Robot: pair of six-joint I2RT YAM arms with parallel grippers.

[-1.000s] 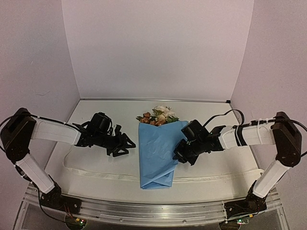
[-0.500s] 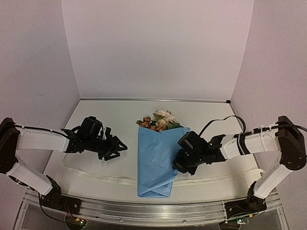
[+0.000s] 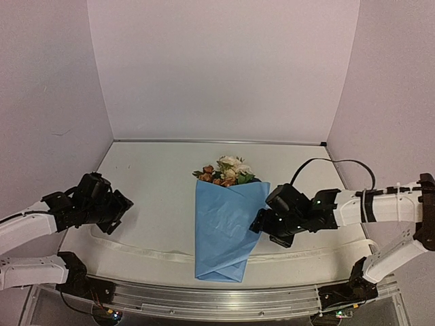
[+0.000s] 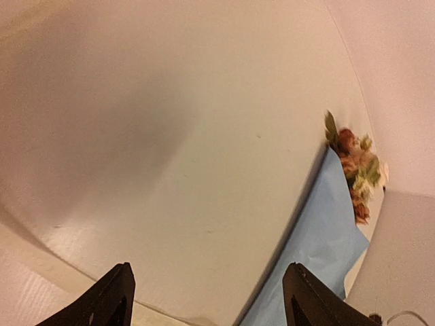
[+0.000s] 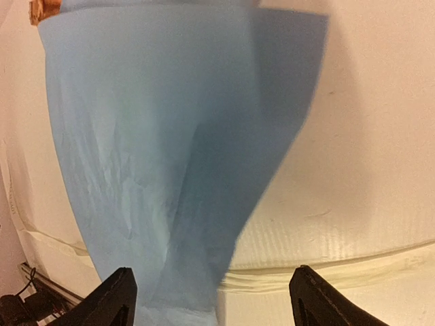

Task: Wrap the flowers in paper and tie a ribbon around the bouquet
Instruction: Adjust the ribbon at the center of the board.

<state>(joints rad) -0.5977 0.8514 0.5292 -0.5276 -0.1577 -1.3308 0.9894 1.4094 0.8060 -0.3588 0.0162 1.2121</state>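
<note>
The light-blue paper cone (image 3: 223,227) lies in the middle of the white table (image 3: 149,170). It is folded around the stems, and the cream, peach and rust flowers (image 3: 224,170) stick out at its far end. The long cream-white ribbon (image 3: 143,250) seems to pass under its lower part. The left end effector (image 3: 114,216) and the right end effector (image 3: 260,224) are both wide open and hold nothing. For the tying, I think each one should take one side of the ribbon low at the table. Neither should push the cone, otherwise the folds may open.
</note>
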